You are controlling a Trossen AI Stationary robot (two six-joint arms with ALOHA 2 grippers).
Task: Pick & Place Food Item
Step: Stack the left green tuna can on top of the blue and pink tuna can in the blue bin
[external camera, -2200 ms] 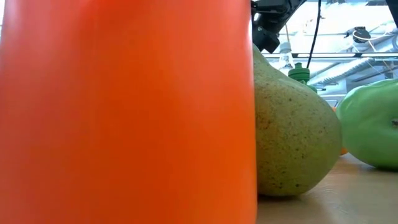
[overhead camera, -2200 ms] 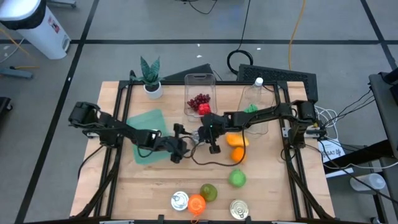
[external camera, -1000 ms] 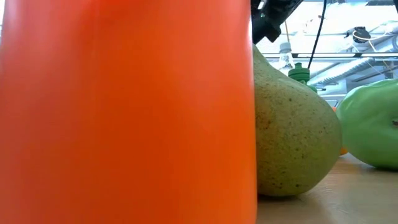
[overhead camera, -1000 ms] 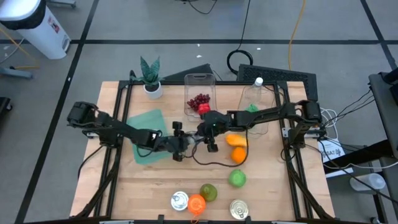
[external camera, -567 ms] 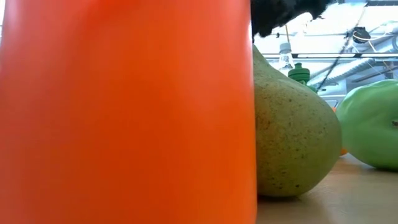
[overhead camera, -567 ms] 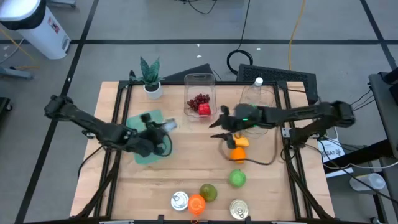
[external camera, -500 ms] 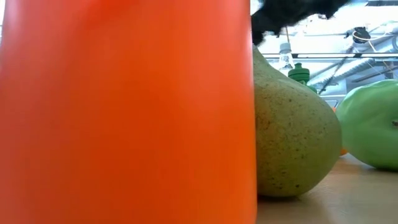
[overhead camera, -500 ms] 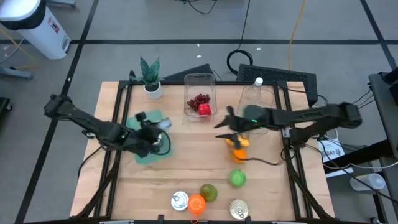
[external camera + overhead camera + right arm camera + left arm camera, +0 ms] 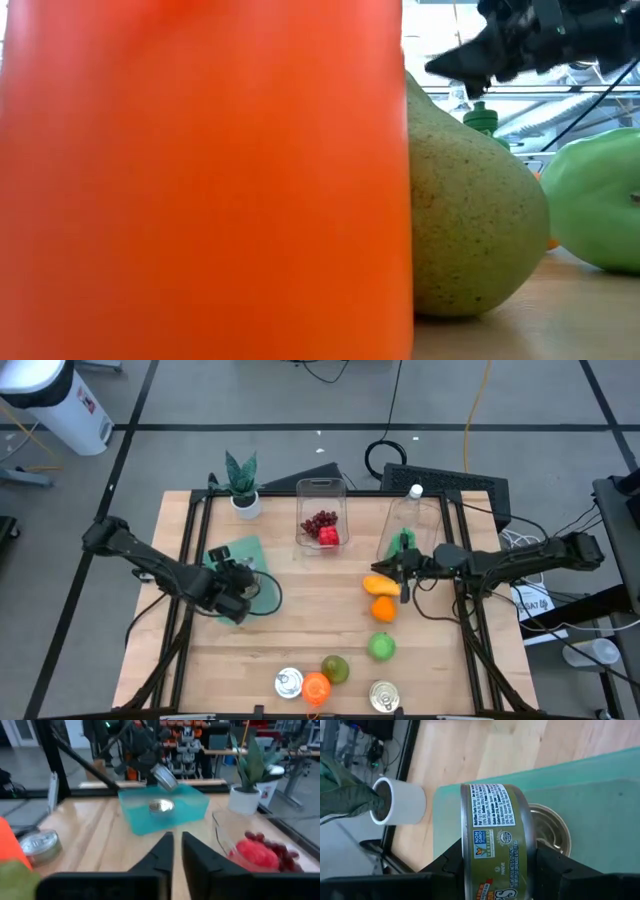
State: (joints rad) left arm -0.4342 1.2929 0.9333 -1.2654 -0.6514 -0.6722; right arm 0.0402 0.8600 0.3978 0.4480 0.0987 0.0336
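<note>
Can [image 9: 497,840]: the left gripper [image 9: 500,875] is clamped on one, its fingers pressing the two flat ends of the can. It hangs clear above the green tray [image 9: 232,550], at 9 o'clock from the table's [image 9: 300,630] middle. It is a short tin lying on its side in the grip. It has silver rims, an olive-green wrapper, a white panel of small print and a round badge below that.

There are four cans in all. A second can [image 9: 547,827], bare silver on top, sits on the tray just under the held one. A third can [image 9: 289,682] and a fourth can [image 9: 385,697] stand at the 6 o'clock edge. Between those two are one orange cup [image 9: 316,688] and one pear [image 9: 335,668], touching each other.

There is one apple [image 9: 381,647], green, at 5 o'clock. One orange [image 9: 382,610] and one mango [image 9: 380,585] lie side by side at 3 o'clock from the middle.

One tub [image 9: 321,520], clear with red fruit in it, is at 12 o'clock. One clear bottle [image 9: 410,520] is at 1 o'clock and one potted plant [image 9: 242,485] at 11 o'clock.

The right gripper [image 9: 177,845] is above the table just at 3 o'clock of the mango. Its fingers are together on nothing, and it points across toward the tray.
</note>
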